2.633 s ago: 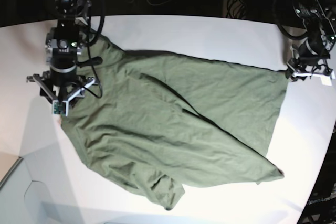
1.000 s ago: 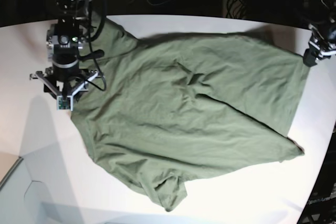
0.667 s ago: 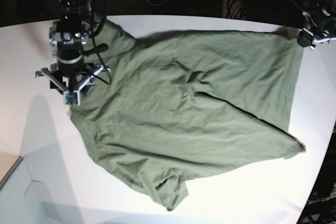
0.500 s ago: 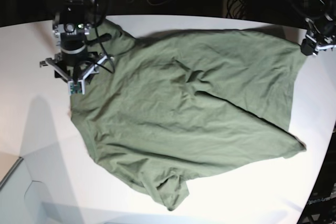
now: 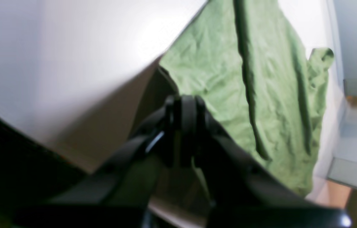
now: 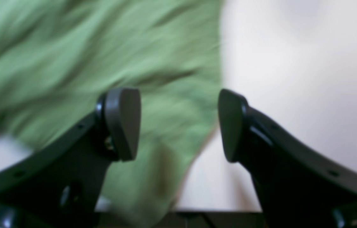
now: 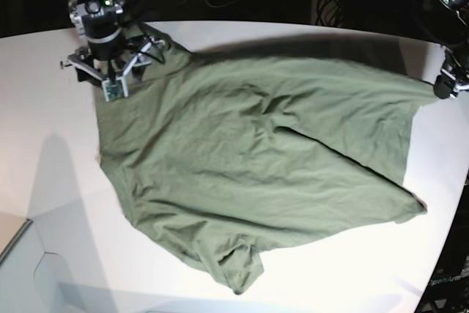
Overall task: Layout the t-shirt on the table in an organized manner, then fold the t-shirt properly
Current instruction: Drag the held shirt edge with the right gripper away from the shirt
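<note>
Olive cotton covers most of your white worktop [image 7: 44,181], and the t-shirt [image 7: 249,174] is far from flat. Nearest you in the base view, a sleeve [image 7: 234,273] is bunched and doubled over at the front edge. A long diagonal crease runs across the middle towards the right-hand point of the hem.

The risk, as you judge it from here, lies further back. Your left gripper [image 7: 448,84] is clenched on the far right corner of the cloth, right at the rim of the worktop. Pull that corner any further outward and you could drag the hem over the edge, or stretch the crease deeper instead of smoothing it. Let go while the fabric is taut and raised, and it could spring back into a fresh fold.

At the far left, your right gripper [image 6: 178,123] stands well open, nothing between its jaws. It hangs above the shirt's edge, one finger over cloth, the other over bare worktop. Close it carelessly there and you may pinch only a stray wrinkle.
</note>
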Robot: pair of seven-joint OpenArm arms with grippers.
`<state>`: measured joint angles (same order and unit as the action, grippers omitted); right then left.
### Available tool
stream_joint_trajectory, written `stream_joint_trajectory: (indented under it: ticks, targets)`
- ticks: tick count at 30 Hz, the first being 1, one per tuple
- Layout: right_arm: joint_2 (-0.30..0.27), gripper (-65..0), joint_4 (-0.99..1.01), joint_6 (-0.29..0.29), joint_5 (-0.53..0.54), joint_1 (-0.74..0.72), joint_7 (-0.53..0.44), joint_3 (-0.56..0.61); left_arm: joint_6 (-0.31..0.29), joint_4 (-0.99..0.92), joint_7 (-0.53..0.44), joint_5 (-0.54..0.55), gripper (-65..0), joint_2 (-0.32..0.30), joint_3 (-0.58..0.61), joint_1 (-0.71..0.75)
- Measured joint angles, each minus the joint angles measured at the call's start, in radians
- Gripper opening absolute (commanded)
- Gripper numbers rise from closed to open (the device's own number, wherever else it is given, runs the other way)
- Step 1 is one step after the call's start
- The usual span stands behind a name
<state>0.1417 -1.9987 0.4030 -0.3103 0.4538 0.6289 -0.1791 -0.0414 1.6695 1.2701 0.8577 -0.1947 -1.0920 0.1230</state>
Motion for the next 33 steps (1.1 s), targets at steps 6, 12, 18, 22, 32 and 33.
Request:
stream_joint_trajectory:
  ticks: [6, 12, 18, 22, 32, 33]
  targets:
    - [0.014, -26.0, 0.0, 0.069, -0.007, 0.074, 0.0, 0.016, 0.001, -0.027, 0.005, -0.005, -65.0, -0.021, 0.003, -0.055]
    - [0.011, -26.2, 0.0, 0.181, -0.005, 0.124, -0.011, 0.095, 0.005, -0.027, 0.011, 0.002, -65.0, -0.018, 0.006, -0.094]
    - [0.011, -27.1, 0.008, 0.183, -0.006, 0.144, -0.011, 0.132, 0.005, -0.027, 0.009, -0.004, -65.0, -0.018, 0.036, -0.086]
    - [0.011, -30.7, 0.03, 0.184, -0.007, 0.139, -0.01, 0.126, 0.005, -0.027, 0.009, -0.002, -65.0, -0.018, 0.034, -0.085]
    - [0.007, -31.5, 0.069, 0.183, -0.008, 0.095, -0.008, 0.056, 0.004, -0.027, 0.009, -0.002, -65.0, -0.019, 0.032, -0.085]
    - [0.006, -31.5, 0.069, 0.183, -0.007, 0.086, -0.01, 0.042, 0.004, -0.026, 0.008, -0.002, -65.0, -0.019, 0.032, -0.085]
